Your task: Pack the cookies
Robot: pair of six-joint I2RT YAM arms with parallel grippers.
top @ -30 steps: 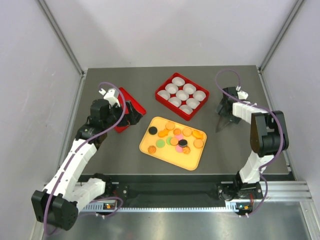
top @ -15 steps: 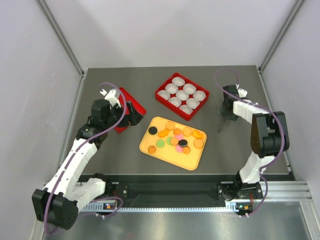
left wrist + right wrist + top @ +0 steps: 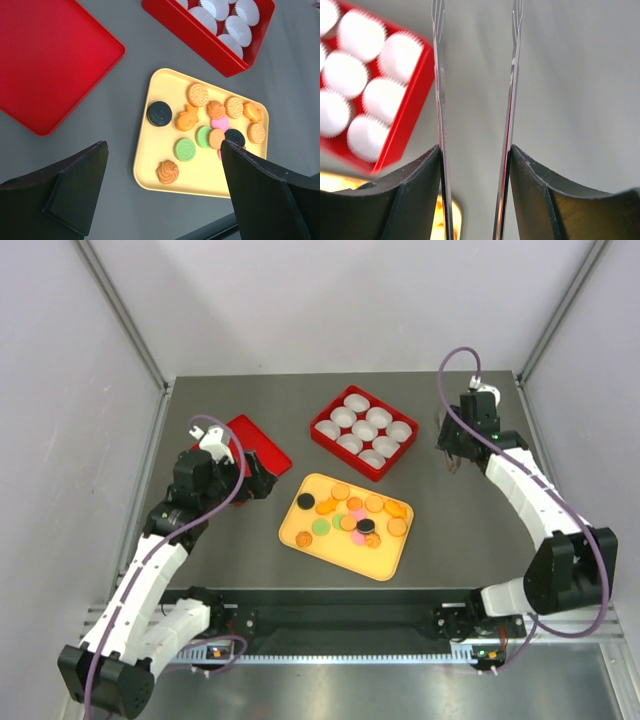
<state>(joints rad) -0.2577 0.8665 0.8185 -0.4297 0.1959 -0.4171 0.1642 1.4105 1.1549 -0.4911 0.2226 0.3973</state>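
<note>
All the cookies (image 3: pixel 216 137) lie on the yellow tray (image 3: pixel 170 95) in the middle of the bench (image 3: pixel 450 530). Most are orange, with two black, two green and some pink. They crowd the tray's far half, some overlapping. One black cookie sits by the tray's left edge and an orange swirl by its near left corner.

Beyond the tray's far edge stands a red box (image 3: pixel 200 37) filled with white paper cups (image 3: pixel 237 25). A flat red lid (image 3: pixel 45 55) lies off the tray's far left corner.

The left gripper (image 3: pixel 163 147) hangs to the left of the tray, over the near edge of the lid. Its fingers are spread wide with nothing in them.

The right gripper (image 3: pixel 475 147) is well off the tray's far right corner, over bare bench. Its fingers hold tweezers (image 3: pixel 439 75), whose two thin blades run parallel with a gap and nothing between them.
</note>
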